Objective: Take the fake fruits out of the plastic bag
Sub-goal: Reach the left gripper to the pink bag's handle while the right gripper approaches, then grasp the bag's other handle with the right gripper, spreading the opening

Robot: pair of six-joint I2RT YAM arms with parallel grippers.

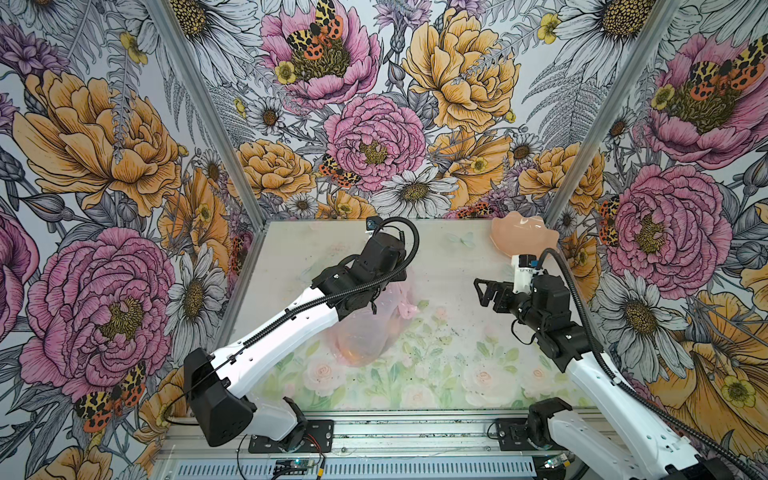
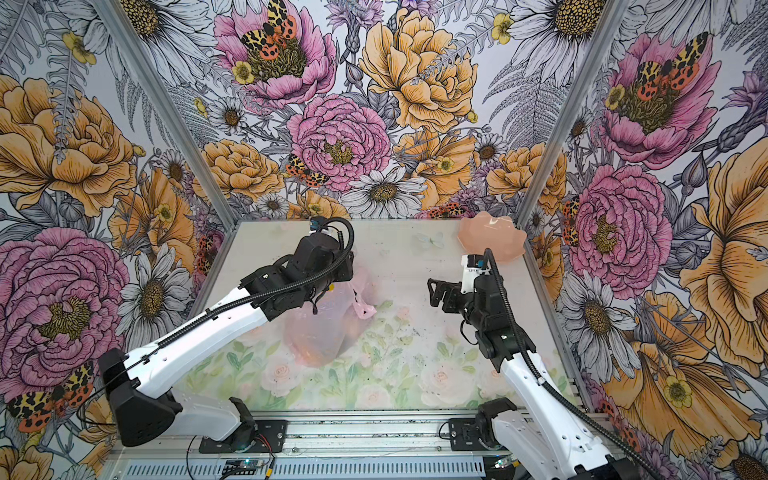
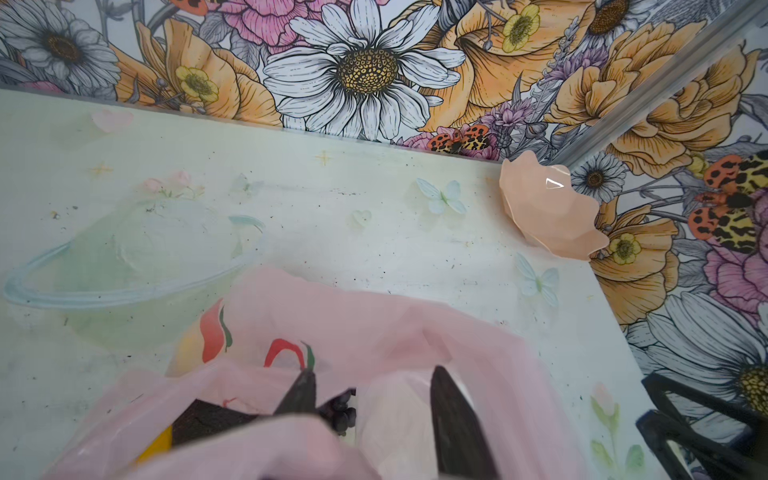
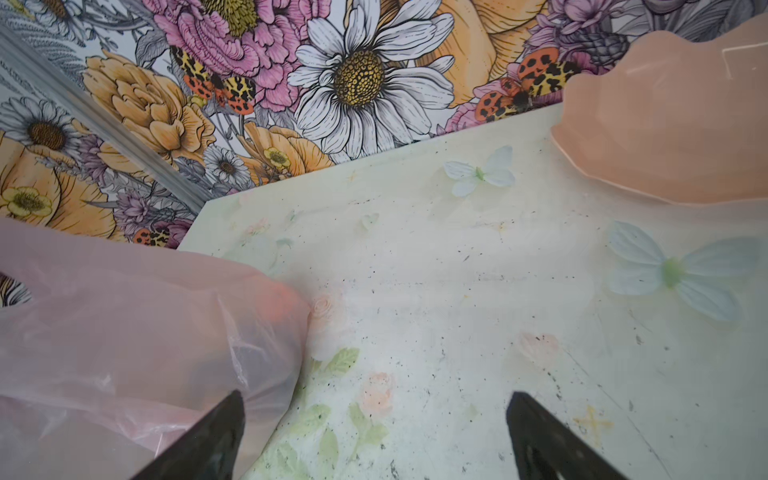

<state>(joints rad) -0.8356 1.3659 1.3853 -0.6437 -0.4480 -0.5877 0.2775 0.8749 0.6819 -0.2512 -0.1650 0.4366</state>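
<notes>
1. While the left pincer (image 3: pixel 374 374) stands half-spread inside the mouth of the pink plastic bag (image 1: pixel 365 332), mid-table (image 1: pixel 457 266), no fruit appears to be out yet.
2. Between its jaws lies the dark grape bunch (image 3: pixel 343 411); the next move calls for closing and lifting.
3. At the bag's 3 o'clock, the right pincer (image 4: pixel 376 395) hovers wide and empty.

Translucent pink plastic bag (image 1: pixel 365 336), marked in red and green, with a dark grape bunch (image 3: pixel 343 411) inside; peach-pink dish (image 1: pixel 519 237); pale green table (image 1: pixel 457 257) printed with faded roses and butterflies; wallpaper (image 1: pixel 374 137) of pink, orange and white blooms.
</notes>
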